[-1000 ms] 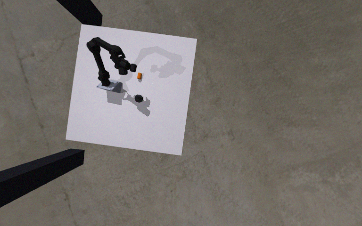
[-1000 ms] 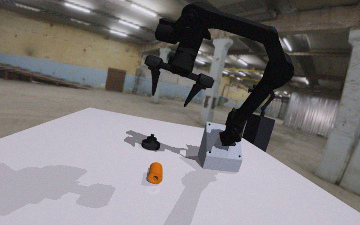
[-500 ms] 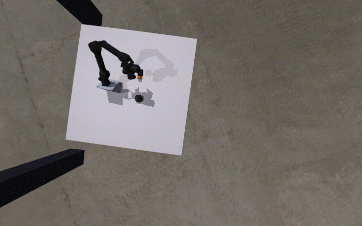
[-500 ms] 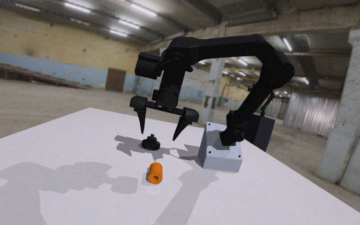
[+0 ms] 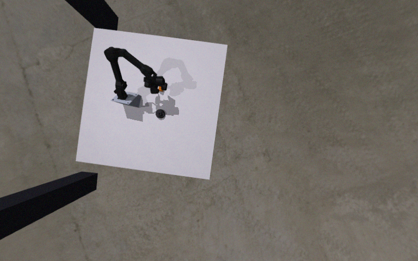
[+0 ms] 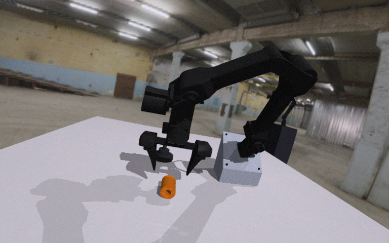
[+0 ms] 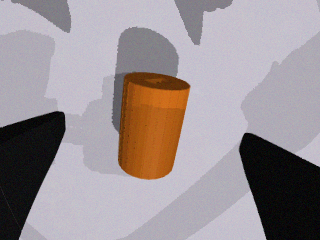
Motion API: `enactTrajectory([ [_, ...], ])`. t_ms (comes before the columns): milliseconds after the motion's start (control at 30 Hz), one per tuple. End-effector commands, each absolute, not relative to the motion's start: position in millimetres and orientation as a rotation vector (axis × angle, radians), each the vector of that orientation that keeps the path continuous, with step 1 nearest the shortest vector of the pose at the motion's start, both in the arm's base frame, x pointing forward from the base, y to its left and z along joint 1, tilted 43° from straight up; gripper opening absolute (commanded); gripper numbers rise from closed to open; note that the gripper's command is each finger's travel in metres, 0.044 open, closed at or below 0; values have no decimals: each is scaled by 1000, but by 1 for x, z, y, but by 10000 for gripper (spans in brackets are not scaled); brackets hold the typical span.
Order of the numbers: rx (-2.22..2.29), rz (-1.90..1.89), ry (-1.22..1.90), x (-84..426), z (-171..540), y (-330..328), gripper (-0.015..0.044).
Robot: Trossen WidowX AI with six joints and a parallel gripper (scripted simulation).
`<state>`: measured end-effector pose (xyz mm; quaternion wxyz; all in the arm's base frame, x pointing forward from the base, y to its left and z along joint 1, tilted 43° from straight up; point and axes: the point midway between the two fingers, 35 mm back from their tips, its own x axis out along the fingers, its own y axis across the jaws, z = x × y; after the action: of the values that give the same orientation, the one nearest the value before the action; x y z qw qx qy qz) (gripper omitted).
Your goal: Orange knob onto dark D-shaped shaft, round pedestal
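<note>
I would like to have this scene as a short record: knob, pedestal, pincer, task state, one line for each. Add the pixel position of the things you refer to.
knob: orange ribbed cylinder [image 5: 160,88] [image 6: 168,185] [image 7: 152,132], lying on its side on the white table [image 5: 138,144] [image 6: 114,226]
pedestal: black round pedestal [image 5: 160,113] [image 6: 163,156], standing upright, no knob on it
pincer: black two-fingered pincer [image 6: 170,172] [image 7: 155,132], open above the knob, holding nothing
task state: knob not grasped, not fitted

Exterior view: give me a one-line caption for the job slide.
Open gripper above the orange knob, lying on its side.
</note>
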<state>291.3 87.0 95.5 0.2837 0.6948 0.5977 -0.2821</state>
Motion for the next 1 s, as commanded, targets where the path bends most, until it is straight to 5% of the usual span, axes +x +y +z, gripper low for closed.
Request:
enactTrajectory([
  [0, 1866, -760, 1598, 292, 91, 90, 440],
  [967, 1868, -759, 1599, 297, 60, 119, 414],
])
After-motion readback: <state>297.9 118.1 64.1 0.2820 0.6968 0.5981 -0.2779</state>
